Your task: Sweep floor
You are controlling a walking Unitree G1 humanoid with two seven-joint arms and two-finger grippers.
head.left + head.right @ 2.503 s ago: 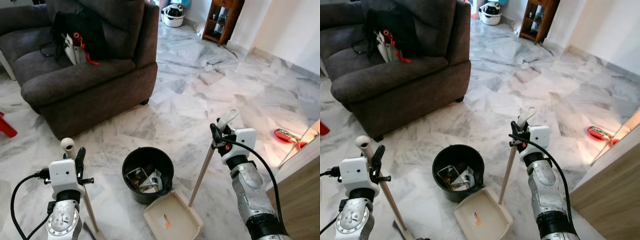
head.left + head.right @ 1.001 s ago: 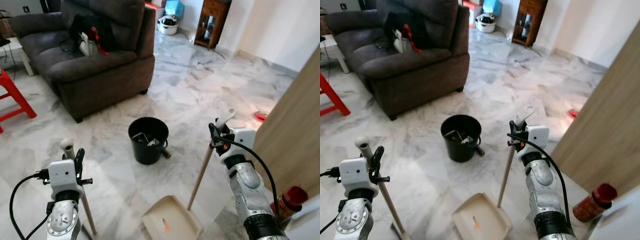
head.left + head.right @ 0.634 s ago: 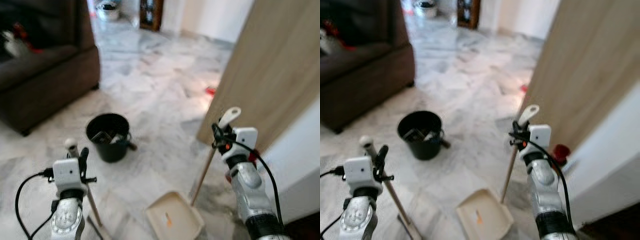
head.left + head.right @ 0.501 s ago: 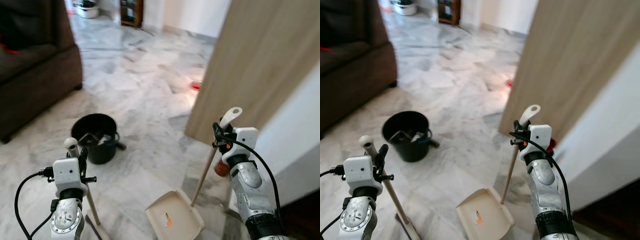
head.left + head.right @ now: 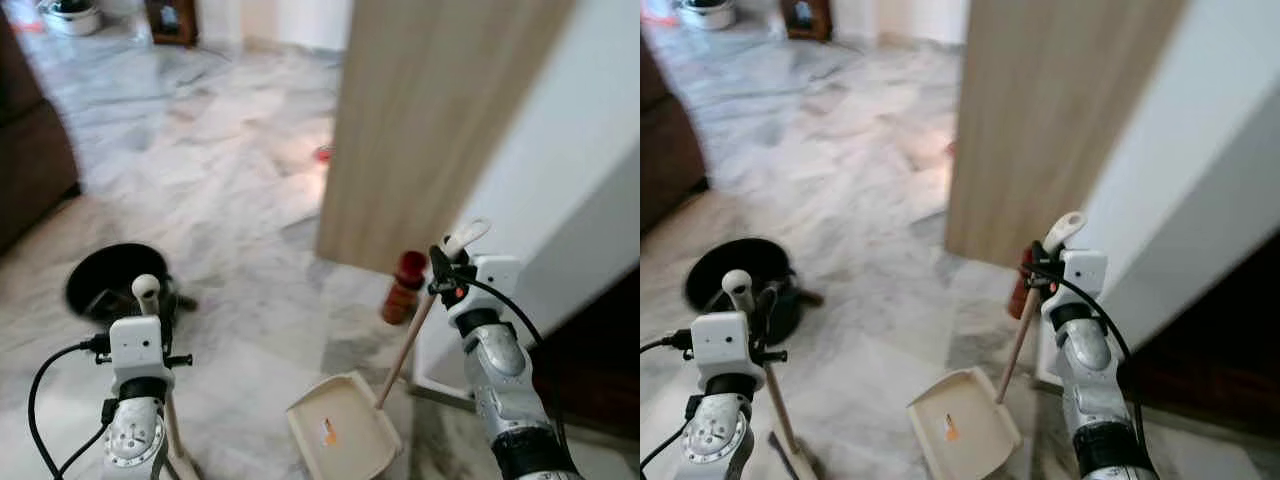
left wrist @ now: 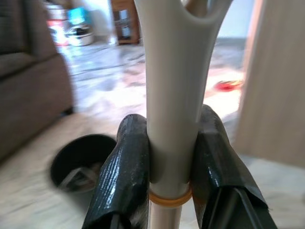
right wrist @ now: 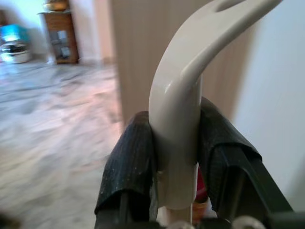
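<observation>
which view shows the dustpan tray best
The left eye view: the cream dustpan lies whole on the floor, with its handle up in the right hand. The right eye view shows it too, slightly smaller. The right wrist view gives its handle top alone.

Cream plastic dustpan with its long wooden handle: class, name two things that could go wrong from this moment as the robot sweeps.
1. The cream plastic dustpan is there to hold swept-up dirt; tilting its handle in the right gripper could spill it.
2. A brown jar with a red lid stands on the floor beside the handle, by the wooden panel; a swing might topple it.
</observation>
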